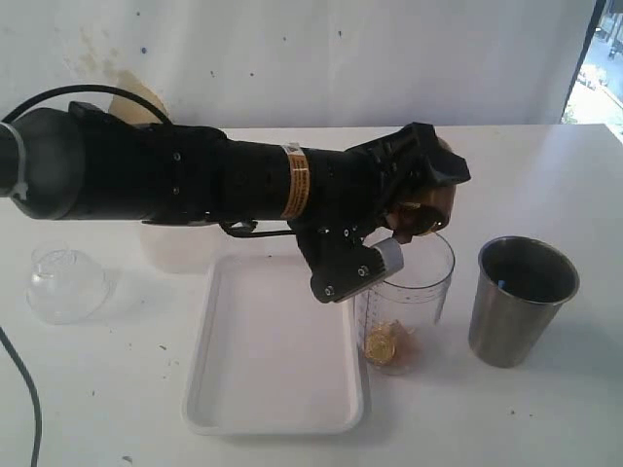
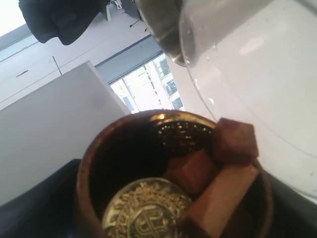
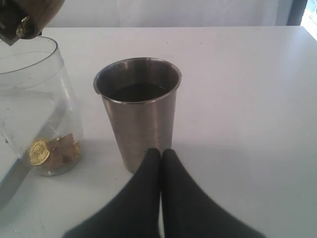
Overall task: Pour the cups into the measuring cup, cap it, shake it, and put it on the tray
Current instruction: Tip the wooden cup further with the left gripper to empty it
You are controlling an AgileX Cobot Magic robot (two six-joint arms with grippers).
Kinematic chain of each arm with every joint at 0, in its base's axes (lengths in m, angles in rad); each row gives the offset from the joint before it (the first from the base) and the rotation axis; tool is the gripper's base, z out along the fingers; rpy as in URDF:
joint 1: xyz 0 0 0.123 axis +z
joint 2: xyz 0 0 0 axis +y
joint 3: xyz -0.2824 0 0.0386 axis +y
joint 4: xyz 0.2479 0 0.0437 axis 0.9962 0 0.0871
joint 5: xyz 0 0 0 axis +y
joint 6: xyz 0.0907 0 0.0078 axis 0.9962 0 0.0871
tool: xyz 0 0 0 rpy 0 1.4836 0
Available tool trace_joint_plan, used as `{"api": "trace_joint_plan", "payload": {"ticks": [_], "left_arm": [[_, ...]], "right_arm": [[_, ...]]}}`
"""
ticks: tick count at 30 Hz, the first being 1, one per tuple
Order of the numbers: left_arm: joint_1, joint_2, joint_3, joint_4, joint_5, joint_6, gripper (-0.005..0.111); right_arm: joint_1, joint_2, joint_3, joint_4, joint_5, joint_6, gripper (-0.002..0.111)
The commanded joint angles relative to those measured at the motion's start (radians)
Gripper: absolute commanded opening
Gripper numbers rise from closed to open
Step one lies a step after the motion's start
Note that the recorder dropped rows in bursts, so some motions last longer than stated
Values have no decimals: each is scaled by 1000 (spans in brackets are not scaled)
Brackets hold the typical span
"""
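The left gripper [image 1: 417, 185] grasps the small round brown metal cup [image 1: 430, 208] with wide jaws. Its arm reaches level above the flat white tray [image 1: 273, 341] and, it seems, tips the cup over the tall clear plastic measuring cup [image 1: 428, 282], which stands by the tray's right rim. The right gripper [image 3: 161, 153], closed and empty, is near the brushed-steel tumbler [image 1: 521, 302].

Work surface: white table [image 1: 555, 165]. Carries a few small dark specks toward 7 o'clock.

Clear dome lid [image 1: 66, 282]: located at 9 o'clock in the exterior view. Appears to rest rim down, rounded side uppermost. Touches nothing but the table.

Frosted translucent cup [image 1: 175, 251]: located at 3 o'clock of the lid, apart from it. Visible in its lower part only; upper part hidden.

Black cable [image 1: 35, 399]: runs over the table at 8 o'clock and leaves the view at the lower edge.

White backdrop [image 1: 292, 58]: closes off the far side at 12 o'clock. Bears brownish stains toward 10 o'clock.

Window [image 1: 599, 58]: visible at 2 o'clock, daylit.
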Motion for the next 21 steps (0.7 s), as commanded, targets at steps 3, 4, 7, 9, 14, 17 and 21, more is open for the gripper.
{"api": "trace_joint_plan", "payload": {"ticks": [3,4,7,9,14,17,21], "left_arm": [[-5,-11,1,-24,-2,33,0],[-5,-11,1,-24,-2,41,0],[-7,-13,1,-24,9,87,0],[-17,-13,1,-27,25,105,0],[-27,-13,1,-27,25,126,0],[-27,-13,1,-35,30,126,0],[-27,-13,1,-38,26,128,0]], "right_arm": [[-2,-5,5,-2,-14,0,0],[-2,-5,5,-2,-14,0,0],[-2,-5,5,-2,-14,0,0],[-2,-5,5,-2,-14,0,0],[-2,-5,5,-2,-14,0,0],[-2,-5,5,-2,-14,0,0],[-2,-5,5,-2,-14,0,0]]}}
